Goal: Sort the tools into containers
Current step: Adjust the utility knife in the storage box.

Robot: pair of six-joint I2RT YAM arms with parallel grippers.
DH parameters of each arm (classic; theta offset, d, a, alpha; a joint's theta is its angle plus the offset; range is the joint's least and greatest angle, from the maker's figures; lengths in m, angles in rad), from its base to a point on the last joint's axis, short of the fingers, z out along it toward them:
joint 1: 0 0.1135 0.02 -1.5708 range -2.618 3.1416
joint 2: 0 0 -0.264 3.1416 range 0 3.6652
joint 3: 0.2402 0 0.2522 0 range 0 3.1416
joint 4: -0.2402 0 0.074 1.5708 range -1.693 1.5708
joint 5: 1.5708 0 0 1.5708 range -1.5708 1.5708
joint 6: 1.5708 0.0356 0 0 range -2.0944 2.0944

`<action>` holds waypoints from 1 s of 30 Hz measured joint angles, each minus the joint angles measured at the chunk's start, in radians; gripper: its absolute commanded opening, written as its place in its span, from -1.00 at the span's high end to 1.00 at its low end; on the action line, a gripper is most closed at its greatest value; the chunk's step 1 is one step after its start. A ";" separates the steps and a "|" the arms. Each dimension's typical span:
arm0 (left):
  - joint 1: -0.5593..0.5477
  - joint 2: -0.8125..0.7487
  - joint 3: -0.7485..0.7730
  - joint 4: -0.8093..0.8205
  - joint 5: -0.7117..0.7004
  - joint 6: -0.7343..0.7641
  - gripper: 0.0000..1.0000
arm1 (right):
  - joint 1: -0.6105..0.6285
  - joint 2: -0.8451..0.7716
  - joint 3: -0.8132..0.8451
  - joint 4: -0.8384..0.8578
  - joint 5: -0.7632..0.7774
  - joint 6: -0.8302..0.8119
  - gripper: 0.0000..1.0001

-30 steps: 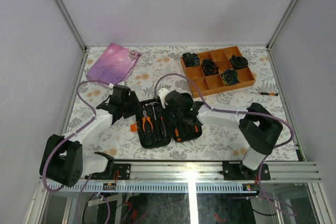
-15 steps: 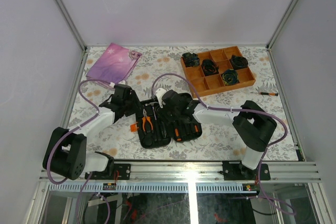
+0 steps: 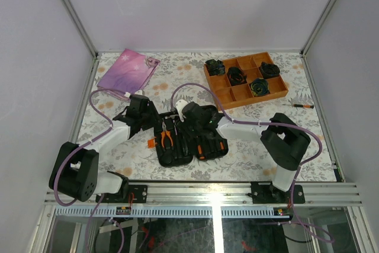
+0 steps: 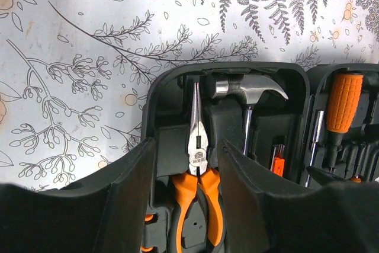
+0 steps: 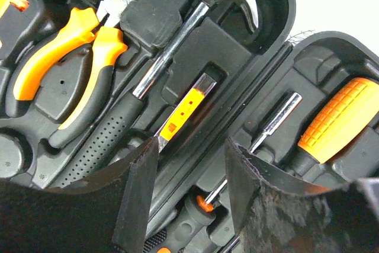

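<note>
Open black tool case (image 4: 169, 90) lies flat, orange-handled pliers (image 4: 197, 146) and hammer (image 4: 246, 89) slotted inside.

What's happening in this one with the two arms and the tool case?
Both arms work over the open black tool case mid-table. The left gripper straddles the pliers in their slot, jaws open, not gripping. The right gripper hovers open above the case's middle slots, holding nothing. One small screwdriver lies loose on the table, far right.

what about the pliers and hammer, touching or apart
Apart. The left wrist view shows black moulding between the pliers and the hammer.
</note>
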 measured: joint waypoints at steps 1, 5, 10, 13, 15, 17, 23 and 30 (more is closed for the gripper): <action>0.000 0.000 0.000 0.000 0.000 0.000 0.10 | 0.000 0.001 0.000 -0.001 0.003 0.000 -0.06; 0.000 0.000 -0.002 0.003 0.000 0.000 0.10 | 0.000 0.011 0.001 -0.003 0.026 0.000 -0.03; 0.000 0.000 -0.002 0.004 0.000 0.000 0.10 | 0.003 0.022 0.008 -0.005 0.040 -0.004 -0.07; 0.000 0.000 -0.002 0.004 0.000 0.000 0.10 | 0.005 0.029 0.017 -0.005 0.051 -0.007 -0.08; 0.000 0.000 -0.002 0.004 0.000 0.000 0.11 | 0.006 0.029 0.018 -0.005 0.055 -0.007 -0.08; 0.000 0.000 -0.002 0.005 0.000 0.000 0.11 | 0.007 0.029 0.018 -0.004 0.064 -0.007 -0.08; 0.000 0.000 -0.002 0.005 0.000 0.001 0.11 | 0.009 0.029 0.018 -0.003 0.079 -0.003 -0.08; 0.000 0.000 -0.003 0.007 0.000 0.001 0.11 | 0.010 0.032 0.018 -0.002 0.084 0.017 -0.08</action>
